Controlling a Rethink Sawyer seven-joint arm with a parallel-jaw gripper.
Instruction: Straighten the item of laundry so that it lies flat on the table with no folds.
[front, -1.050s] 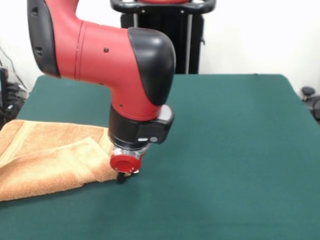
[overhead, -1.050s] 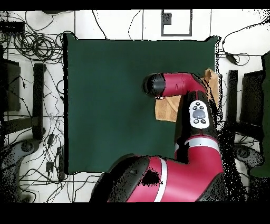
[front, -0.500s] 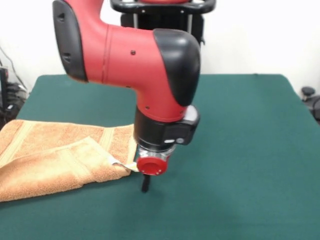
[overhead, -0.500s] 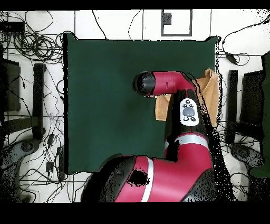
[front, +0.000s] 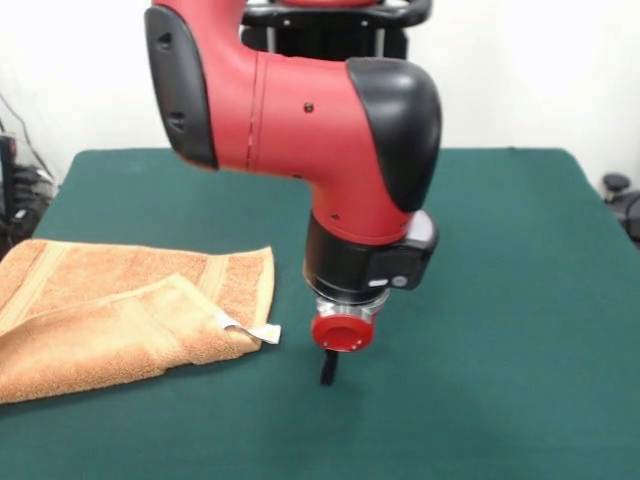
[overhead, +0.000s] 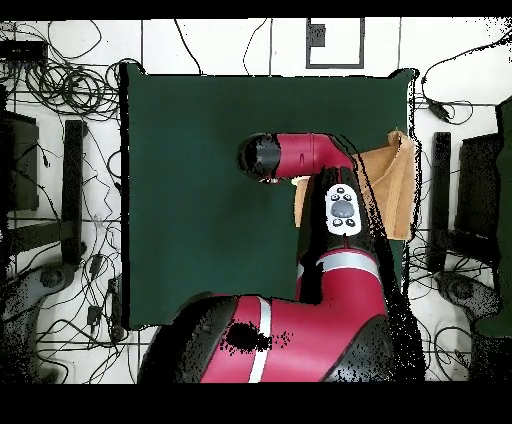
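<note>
We see the table (front: 500, 300) carrying the towel (front: 110, 310) at its left edge in the front view, one layer doubled over the other. Our gripper (front: 327, 372) stands on bare felt just right of the tag (front: 262, 333), apart from the cloth; we cannot tell its state. The terry looks soft, light and limp, so we judge the folded layer's tagged corner the best hold.

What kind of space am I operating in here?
Most likely a robotics lab: the green-topped table carries only a towel, loose cables sprawl across the tiled floor around it, and equipment racks stand alongside.
</note>
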